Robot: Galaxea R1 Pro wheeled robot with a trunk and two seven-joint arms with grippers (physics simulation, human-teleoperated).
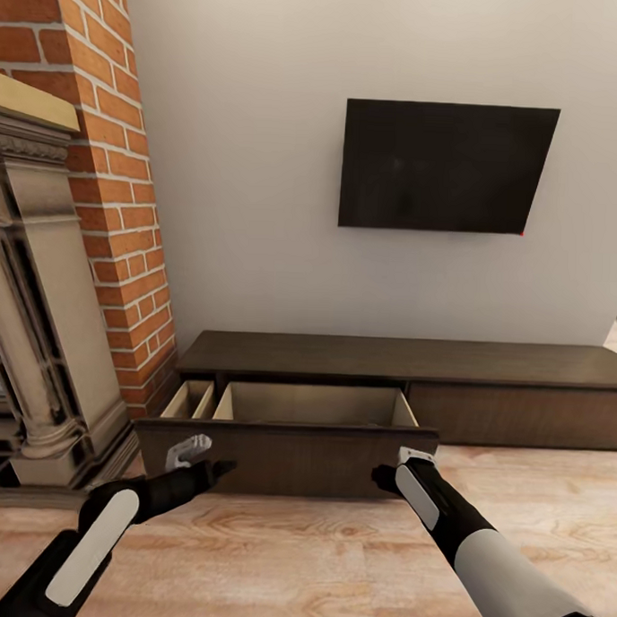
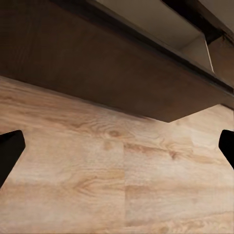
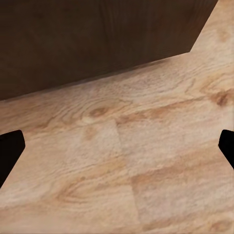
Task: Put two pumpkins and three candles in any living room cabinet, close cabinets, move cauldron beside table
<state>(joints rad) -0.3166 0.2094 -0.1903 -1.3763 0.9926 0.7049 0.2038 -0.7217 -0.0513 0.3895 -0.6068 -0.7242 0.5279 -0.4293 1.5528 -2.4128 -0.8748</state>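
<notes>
Long low cabinet in dark-brown matte wood runs along the pale wall, flat slab top, handleless fronts. Its left drawer is pulled out over the floor, wide dark front panel, pale beige interior split by a divider into a narrow bay at 9 o'clock and a wide bay beside it; both bays look bare as far as visible. No candles or pumpkins to place in these views.

Left gripper sits at the drawer front's 9 o'clock end, right gripper at its 3 o'clock end, both just at the panel; contact unclear. In each wrist view, black fingertips sit at opposite edges with bare floor between: both pincers spread apart, holding nothing.

Floor is light wood plank, visible grain and knots. Red brick chimney at 10 o'clock, stone-coloured carved fireplace surround below it. Flat black rectangular television is mounted on the wall at 1 o'clock.
</notes>
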